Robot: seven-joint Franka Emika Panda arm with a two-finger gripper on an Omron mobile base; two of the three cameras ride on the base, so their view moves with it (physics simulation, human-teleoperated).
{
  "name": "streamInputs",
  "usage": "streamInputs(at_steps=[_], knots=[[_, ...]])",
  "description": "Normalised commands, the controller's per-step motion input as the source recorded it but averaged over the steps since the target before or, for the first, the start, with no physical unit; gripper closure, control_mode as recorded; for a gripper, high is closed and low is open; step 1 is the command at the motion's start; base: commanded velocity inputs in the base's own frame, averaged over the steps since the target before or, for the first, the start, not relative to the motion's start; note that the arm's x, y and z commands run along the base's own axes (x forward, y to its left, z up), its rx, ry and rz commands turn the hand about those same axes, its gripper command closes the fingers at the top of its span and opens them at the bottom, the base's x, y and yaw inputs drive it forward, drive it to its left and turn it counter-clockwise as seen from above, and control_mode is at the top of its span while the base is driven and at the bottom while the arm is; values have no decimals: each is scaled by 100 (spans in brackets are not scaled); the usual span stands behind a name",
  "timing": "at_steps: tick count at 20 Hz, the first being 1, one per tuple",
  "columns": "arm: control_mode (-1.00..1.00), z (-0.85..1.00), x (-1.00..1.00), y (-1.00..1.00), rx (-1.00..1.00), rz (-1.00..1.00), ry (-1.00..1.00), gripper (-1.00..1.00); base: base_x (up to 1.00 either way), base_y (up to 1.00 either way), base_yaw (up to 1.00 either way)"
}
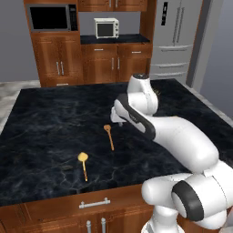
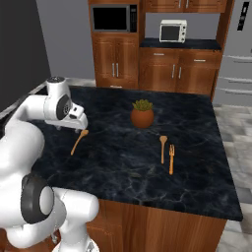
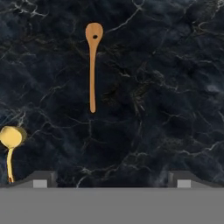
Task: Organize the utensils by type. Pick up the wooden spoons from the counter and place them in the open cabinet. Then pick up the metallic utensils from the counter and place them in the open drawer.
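Black marble counter [image 1: 54,118] | wood cabinets [image 1: 98,61] behind | pincer [image 3: 112,177] released above counter

My arm [image 1: 173,132] reaches over the black marble counter [image 1: 50,123]. Wooden spoon [image 1: 109,135] lies near my wrist; golden spoon [image 1: 83,164] well apart, nearer the front edge.

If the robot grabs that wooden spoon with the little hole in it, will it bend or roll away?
The wooden spoon looks stiff, with a straight thin handle, so it probably won't bend. It lies flat on the dark counter, and its flattish bowl should keep it from rolling. Being so slim, it's likely light and might slide if nudged.
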Motion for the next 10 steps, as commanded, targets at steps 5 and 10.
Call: streamInputs(at_steps=[5, 10], knots=[[-100, -28, 42, 15, -1, 0, 3, -100, 0, 0, 0], [-100, -26, 45, 11, 0, 0, 0, -100, 0, 0, 0]])
